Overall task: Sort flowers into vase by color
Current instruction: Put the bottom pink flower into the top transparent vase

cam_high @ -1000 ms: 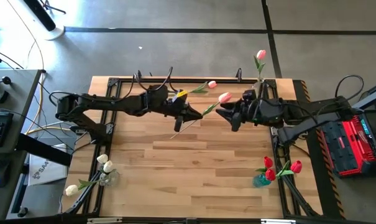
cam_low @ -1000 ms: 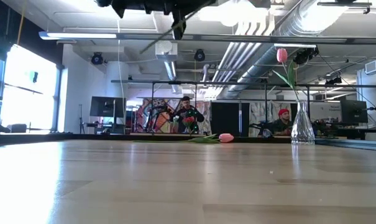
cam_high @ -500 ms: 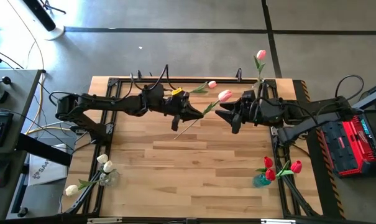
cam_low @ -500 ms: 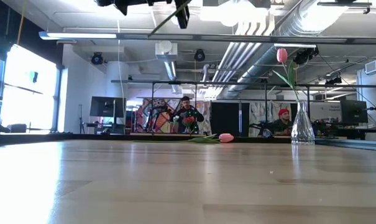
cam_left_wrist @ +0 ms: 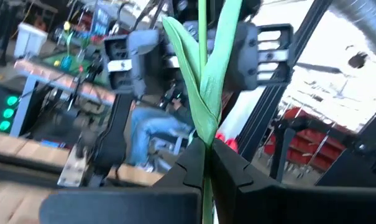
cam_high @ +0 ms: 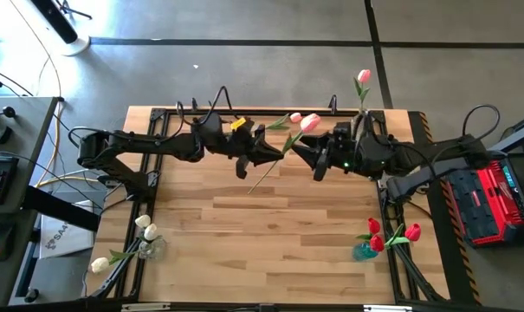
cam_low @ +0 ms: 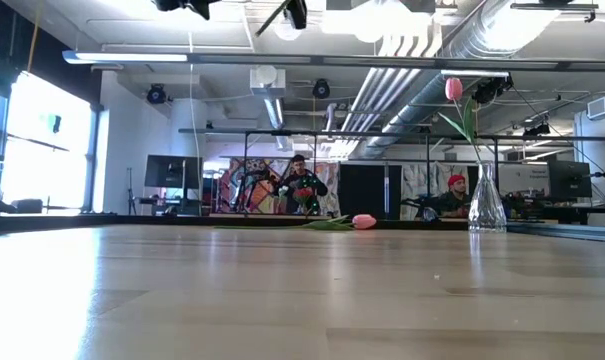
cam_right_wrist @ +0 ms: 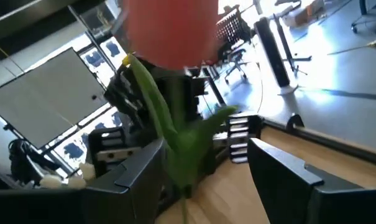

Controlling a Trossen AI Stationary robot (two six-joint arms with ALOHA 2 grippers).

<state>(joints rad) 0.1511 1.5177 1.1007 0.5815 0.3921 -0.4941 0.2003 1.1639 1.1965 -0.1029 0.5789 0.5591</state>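
- Left gripper (cam_high: 263,149), clamped on the stem of a pink tulip (cam_high: 310,122), holds it in the air above the table (cam_high: 279,225), close to the right gripper.
- Right gripper (cam_high: 307,156) faces it with fingers part open around the stem below the bloom, not yet closed, as we read it.
- We judge this a handover of the pink flower.
- Next, we need the right fingers closed on the stem before the left lets go.
- The vase at the far right corner already holds one pink tulip.
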